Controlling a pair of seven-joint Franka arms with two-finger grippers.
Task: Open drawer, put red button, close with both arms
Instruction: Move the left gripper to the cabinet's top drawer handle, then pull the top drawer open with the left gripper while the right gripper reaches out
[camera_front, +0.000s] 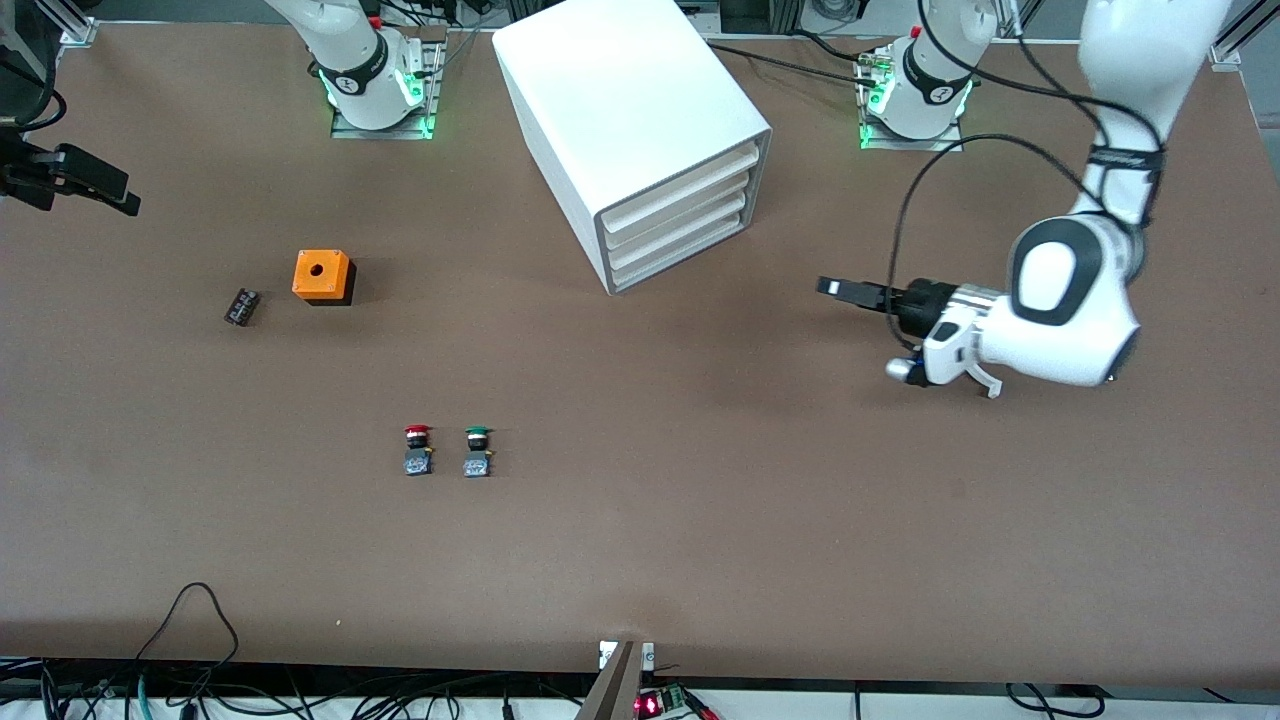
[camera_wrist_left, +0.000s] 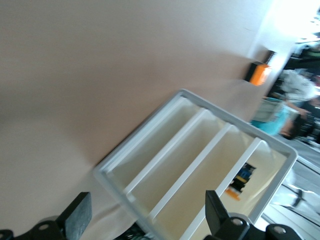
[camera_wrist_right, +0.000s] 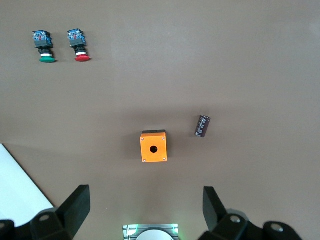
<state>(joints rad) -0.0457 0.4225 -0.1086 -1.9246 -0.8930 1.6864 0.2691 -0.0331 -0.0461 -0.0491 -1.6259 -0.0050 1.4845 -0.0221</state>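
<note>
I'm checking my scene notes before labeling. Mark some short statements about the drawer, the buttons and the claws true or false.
1. The lowermost drawer is shut. True.
2. The red button lies inside the drawer. False: it stands on the table beside the green button.
3. The left claw grips the red button. False: it is open and empty, facing the cabinet.
4. The right claw is open. True.

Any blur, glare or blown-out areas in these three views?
Left wrist view: soft and smeared throughout, the cabinet edges fuzzy, one corner blown out white. Right wrist view: sharp, evenly lit, red button and orange box crisp. Front view: sharp, soft shadows under the left gripper, green base lights glowing.
</note>
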